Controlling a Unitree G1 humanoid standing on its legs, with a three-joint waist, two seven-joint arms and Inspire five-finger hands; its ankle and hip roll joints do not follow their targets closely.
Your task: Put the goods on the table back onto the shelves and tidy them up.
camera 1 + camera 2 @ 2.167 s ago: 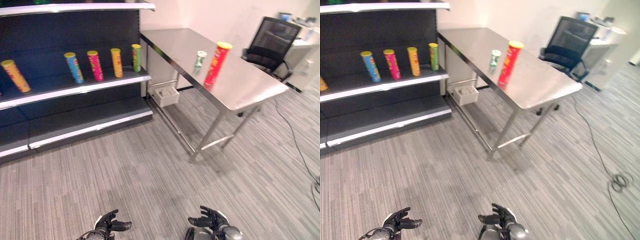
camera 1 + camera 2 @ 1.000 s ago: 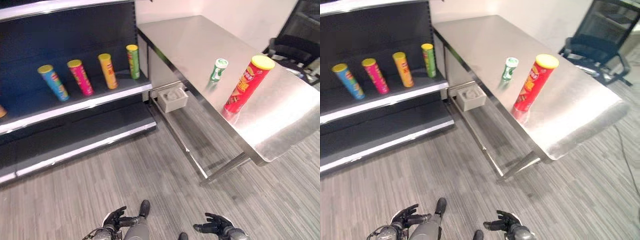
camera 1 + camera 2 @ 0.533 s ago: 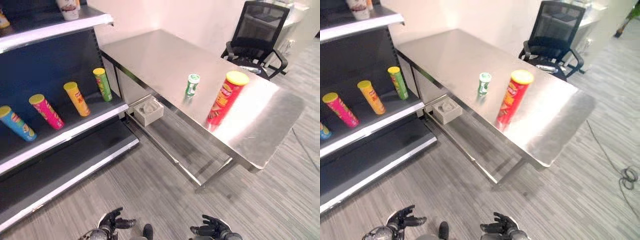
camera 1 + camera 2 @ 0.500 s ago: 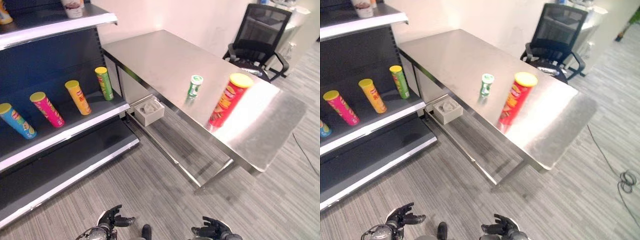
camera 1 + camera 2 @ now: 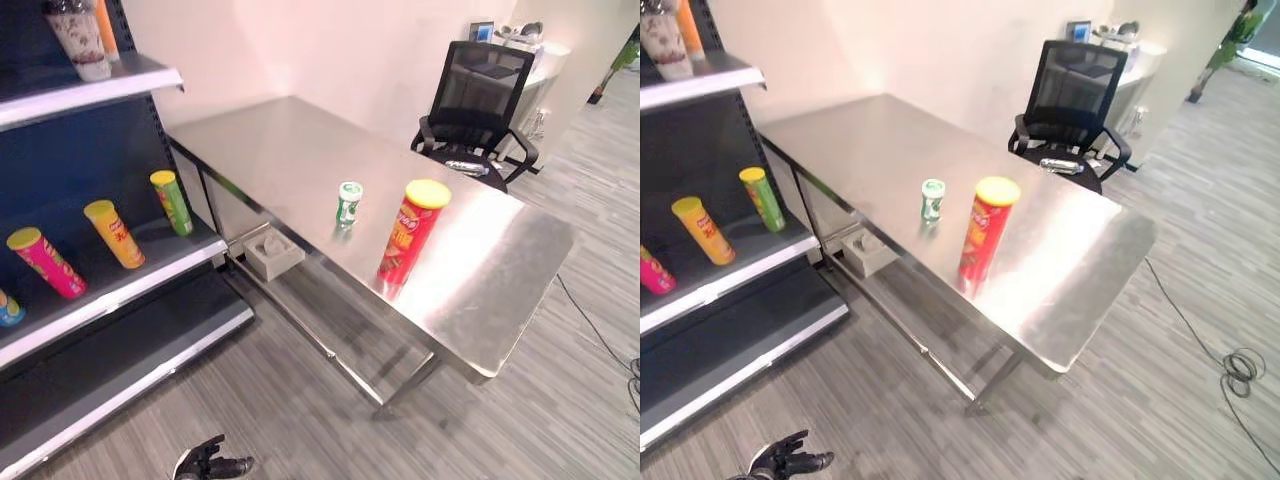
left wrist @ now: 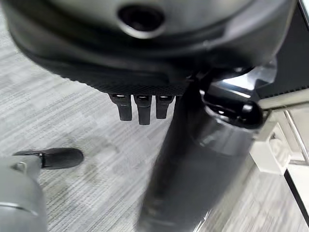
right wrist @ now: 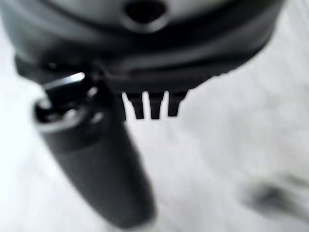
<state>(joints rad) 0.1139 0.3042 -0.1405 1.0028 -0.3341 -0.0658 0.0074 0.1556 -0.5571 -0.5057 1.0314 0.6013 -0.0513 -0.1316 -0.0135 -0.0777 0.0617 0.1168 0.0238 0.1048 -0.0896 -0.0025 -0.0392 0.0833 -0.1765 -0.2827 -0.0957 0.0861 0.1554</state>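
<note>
A tall red tube with a yellow lid (image 5: 410, 232) stands upright on the steel table (image 5: 280, 150). A small green can (image 5: 348, 203) stands just beyond it, apart from it. On the dark shelf unit's middle board (image 5: 120, 290), to the left, stand a green tube (image 5: 172, 203), an orange tube (image 5: 114, 234) and a pink tube (image 5: 46, 263). My left hand (image 5: 208, 464) hangs low over the carpet, far from the table, fingers relaxed and empty. In the right wrist view my right hand (image 7: 145, 43) is open over the floor with its thumb stretched out, holding nothing.
A white box (image 5: 274, 257) sits on the rail under the table beside the shelf. A black office chair (image 5: 480, 100) stands behind the table's far end. A cup (image 5: 80, 40) rests on the upper shelf. Grey carpet lies between me and the table.
The whole picture has shifted left and down, so the camera has moved. The tubes and can stand where they were. Both hands stay low and empty.
</note>
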